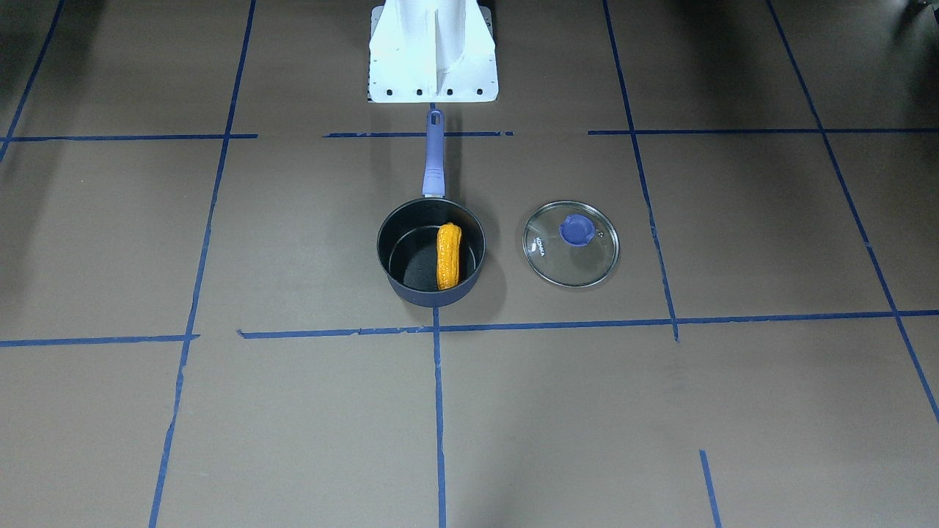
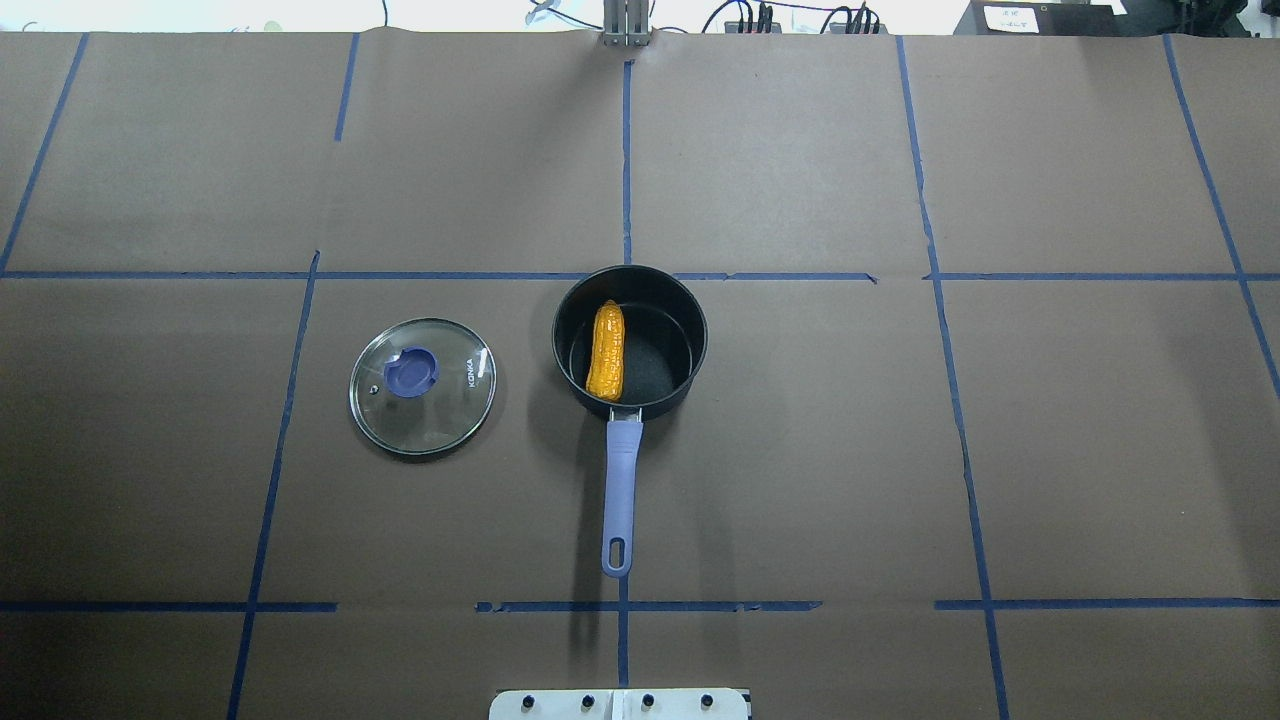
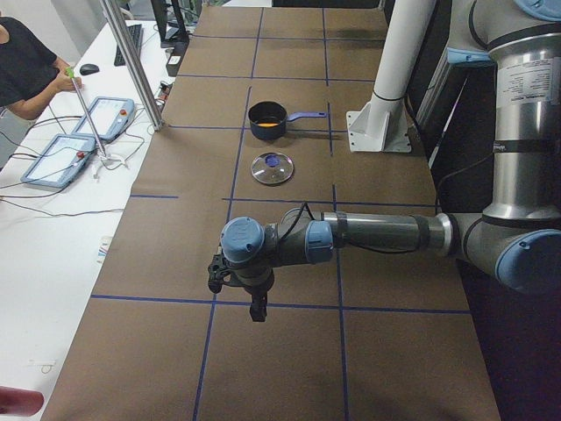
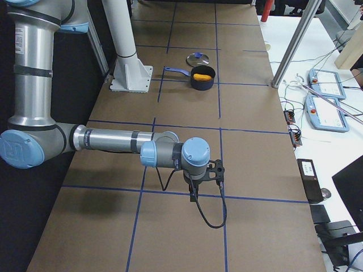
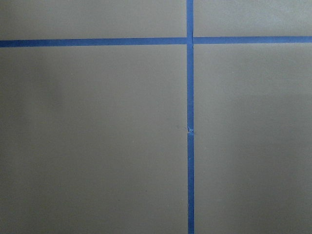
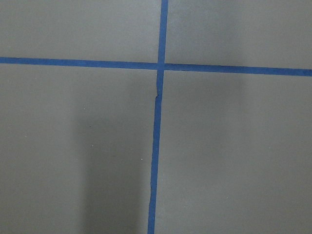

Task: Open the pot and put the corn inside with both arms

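Note:
The dark navy pot [image 1: 408, 257] stands open at the table's middle, its lavender handle [image 1: 434, 158] pointing at the robot's base. The orange-yellow corn [image 1: 449, 256] lies inside it; both also show in the overhead view, pot [image 2: 662, 345] and corn [image 2: 606, 350]. My left gripper [image 3: 254, 303] shows only in the exterior left view, far from the pot [image 3: 267, 115], over bare table. My right gripper [image 4: 195, 192] shows only in the exterior right view, likewise far from the pot [image 4: 202, 82]. I cannot tell whether either is open or shut. Both wrist views show only brown table and blue tape.
The round glass lid [image 1: 571, 243] with a blue knob lies flat on the table beside the pot, on my left side [image 2: 422, 386]. The white base mount [image 1: 433, 51] stands behind the handle. A person [image 3: 26, 70] and teach pendants [image 3: 61, 158] are at a side table.

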{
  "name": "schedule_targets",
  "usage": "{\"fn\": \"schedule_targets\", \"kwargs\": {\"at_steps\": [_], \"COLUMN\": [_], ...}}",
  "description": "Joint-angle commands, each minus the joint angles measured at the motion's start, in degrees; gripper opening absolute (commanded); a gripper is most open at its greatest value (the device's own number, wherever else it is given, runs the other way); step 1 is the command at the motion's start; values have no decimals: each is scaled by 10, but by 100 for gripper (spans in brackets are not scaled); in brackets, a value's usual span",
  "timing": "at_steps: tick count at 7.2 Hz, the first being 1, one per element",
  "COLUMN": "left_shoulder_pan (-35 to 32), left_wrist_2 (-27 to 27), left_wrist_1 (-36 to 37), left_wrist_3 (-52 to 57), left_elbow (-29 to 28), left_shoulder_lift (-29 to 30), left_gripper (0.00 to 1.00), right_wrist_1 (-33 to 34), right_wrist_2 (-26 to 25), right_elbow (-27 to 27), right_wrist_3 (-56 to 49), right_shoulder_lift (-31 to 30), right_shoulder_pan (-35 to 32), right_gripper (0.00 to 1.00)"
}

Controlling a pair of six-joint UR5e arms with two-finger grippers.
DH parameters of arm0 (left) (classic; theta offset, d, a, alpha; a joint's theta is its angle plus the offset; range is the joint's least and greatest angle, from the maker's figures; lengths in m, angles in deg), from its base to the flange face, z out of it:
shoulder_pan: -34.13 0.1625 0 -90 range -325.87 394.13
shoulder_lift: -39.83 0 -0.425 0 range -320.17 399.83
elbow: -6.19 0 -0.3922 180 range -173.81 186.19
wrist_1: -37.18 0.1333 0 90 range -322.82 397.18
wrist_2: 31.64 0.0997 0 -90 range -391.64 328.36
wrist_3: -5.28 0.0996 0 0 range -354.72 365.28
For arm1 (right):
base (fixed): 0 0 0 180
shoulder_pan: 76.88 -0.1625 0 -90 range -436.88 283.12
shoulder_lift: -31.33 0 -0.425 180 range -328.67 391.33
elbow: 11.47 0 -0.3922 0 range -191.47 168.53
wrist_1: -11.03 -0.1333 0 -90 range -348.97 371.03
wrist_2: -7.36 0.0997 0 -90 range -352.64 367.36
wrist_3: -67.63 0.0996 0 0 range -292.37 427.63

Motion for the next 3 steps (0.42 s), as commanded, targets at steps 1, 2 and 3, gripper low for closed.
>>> {"fn": "schedule_targets", "kwargs": {"at_steps": [1, 2, 3], "left_shoulder_pan": [0, 0, 0], "left_wrist_2": [0, 0, 0], "left_wrist_1": [0, 0, 0], "left_wrist_3": [1, 0, 0], "left_elbow": [0, 0, 0], "left_shoulder_lift": [0, 0, 0], "left_gripper": [100, 100, 100], "right_wrist_1": [0, 0, 0], "right_wrist_2": [-3, -2, -2], "right_elbow": [0, 0, 0], "right_wrist_3": [0, 0, 0], "right_shoulder_lift": [0, -1, -1], "right_shoulder_pan": [0, 0, 0], "right_gripper": [100, 100, 100]}}
